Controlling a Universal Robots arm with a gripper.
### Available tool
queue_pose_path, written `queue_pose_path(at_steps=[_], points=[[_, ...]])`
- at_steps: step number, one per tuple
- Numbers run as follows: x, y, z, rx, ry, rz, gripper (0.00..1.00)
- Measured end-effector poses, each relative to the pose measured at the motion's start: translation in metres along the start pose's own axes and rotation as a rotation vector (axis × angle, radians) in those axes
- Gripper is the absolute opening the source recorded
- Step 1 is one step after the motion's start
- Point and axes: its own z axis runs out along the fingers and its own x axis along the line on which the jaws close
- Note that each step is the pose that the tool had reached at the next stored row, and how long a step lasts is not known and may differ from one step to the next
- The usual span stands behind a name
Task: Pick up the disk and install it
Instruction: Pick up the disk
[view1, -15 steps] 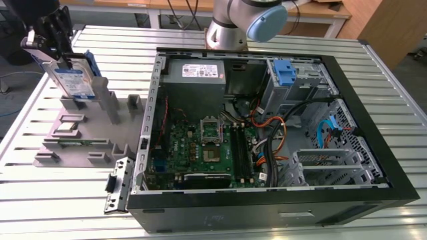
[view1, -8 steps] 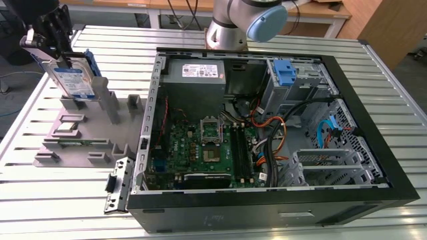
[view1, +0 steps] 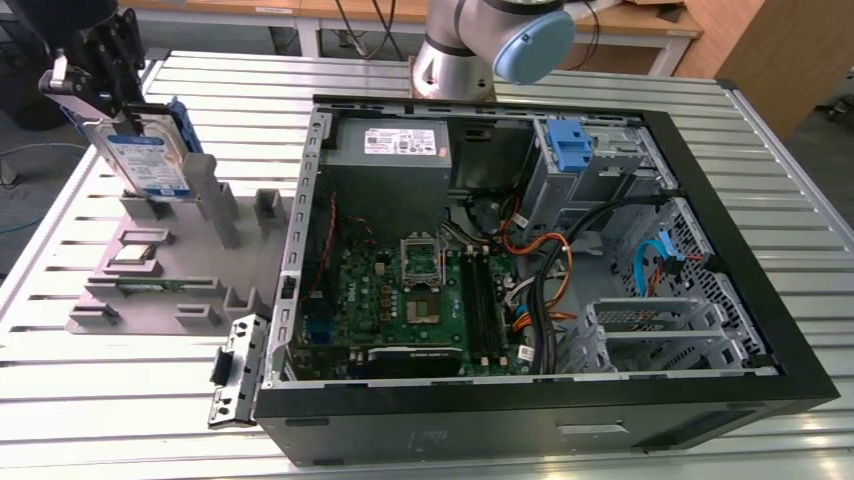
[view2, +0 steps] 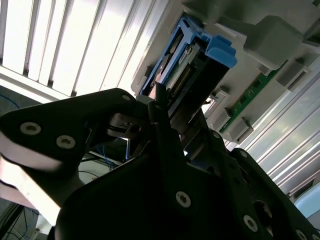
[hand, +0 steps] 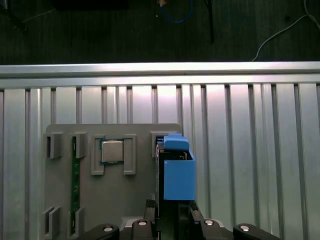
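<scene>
gripping the flat silver-metal disk with blue rails (view1: 144, 158), the black hand (view1: 118, 100) holds it upright at the grey plastic fixture (view1: 160, 275). a ribbed aluminium counter (view1: 134, 400) carries this and an open black computer case (view1: 534, 425).

No word or number can be read anywhere. The disk (view1: 127, 140) stands upright at the grey rack (view1: 160, 280), near the desk's (view1: 107, 400) far corner on the exterior view's left. It carries a blue-and-white label (view1: 144, 162) whose print is too small to make out. Inside the open computer case (view1: 534, 425), toward the desk's far edge, the grey power supply (view1: 344, 150) bears a white sticker (view1: 404, 142) with lines of print that cannot be told either.
</scene>
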Motion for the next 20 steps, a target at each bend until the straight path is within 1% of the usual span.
queue_pose_path(at_steps=[2, 4, 7, 11, 20], points=[[0.0, 0.0, -0.0004, -0.0001, 0.0, 0.0, 0.35], [-0.0001, 0.0001, -0.0026, -0.0004, 0.0002, 0.0, 0.35], [-0.0005, 0.0003, -0.0095, 0.0, 0.0, 0.0, 0.35], [-0.0013, 0.0008, -0.0222, 0.0, -0.0001, 0.0, 0.35], [-0.0032, 0.0014, -0.0553, -0.0001, -0.0004, 0.0, 0.35]])
